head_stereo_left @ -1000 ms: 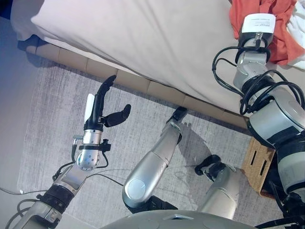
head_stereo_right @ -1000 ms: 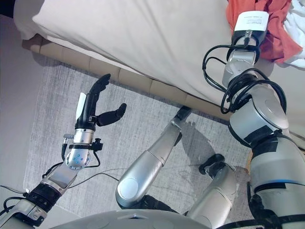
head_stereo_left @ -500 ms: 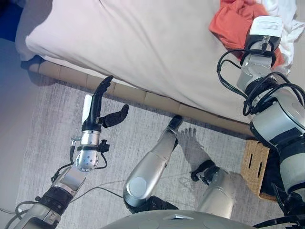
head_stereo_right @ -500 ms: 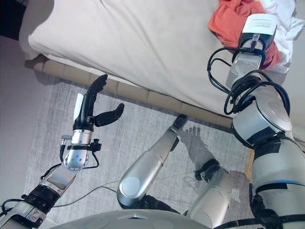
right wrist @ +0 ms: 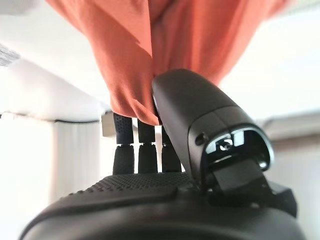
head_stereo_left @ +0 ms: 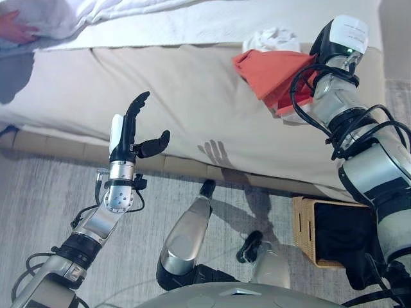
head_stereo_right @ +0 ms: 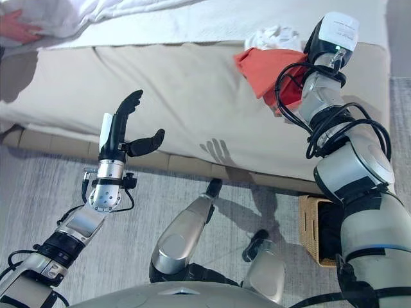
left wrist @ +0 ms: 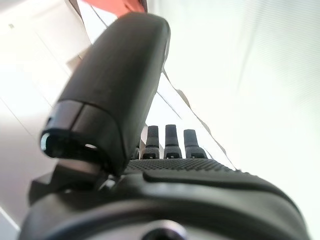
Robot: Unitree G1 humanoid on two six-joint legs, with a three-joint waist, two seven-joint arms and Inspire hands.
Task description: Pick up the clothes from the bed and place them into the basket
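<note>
An orange garment hangs above the beige bed, near its right end. My right hand is shut on it: in the right wrist view the orange cloth hangs pinched between the thumb and the fingers. A white garment lies just behind the orange one. The wicker basket stands on the floor at the lower right, below the bed's edge. My left hand is open and empty, raised in front of the bed's side.
A white blanket covers the far side of the bed, and a person's hand rests on it at the far left. A grey rug lies on the floor beside the bed.
The camera has tilted up, so more of the bed shows. The orange garment is now gripped by my right hand and drawn up. My left hand keeps its open pose.
</note>
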